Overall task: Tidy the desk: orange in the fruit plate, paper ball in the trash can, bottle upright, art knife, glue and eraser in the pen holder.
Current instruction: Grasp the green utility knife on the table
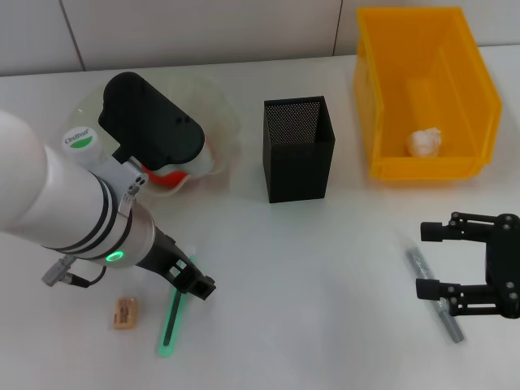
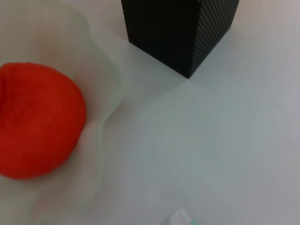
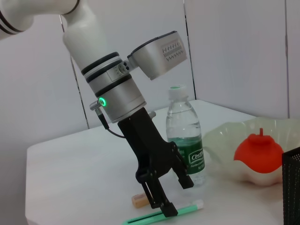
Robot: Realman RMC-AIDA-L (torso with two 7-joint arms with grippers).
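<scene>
At the bottom of the head view, we are seeing the eraser lying flat on the white table, in the lower left. Just beside it, to its right, the green art knife is lying on the table. The left gripper is hanging over the top end of this knife with its fingers spread apart, one on each side of it, and in the right wrist view one fingertip is touching or almost touching the knife; we cannot tell which.

In the lower right of the head view, the right gripper is standing open, its two fingers wide apart. The grey glue stick is lying on the table under it and partly between the fingers, not gripped.

In the middle of the frame, the black mesh pen holder is standing upright. To the left of it, the orange is sitting in the clear fruit plate, partly hidden by the left arm. The bottle is standing upright just beside the plate, as the right wrist view shows.

In the upper right, the paper ball is lying inside the yellow trash can.
</scene>
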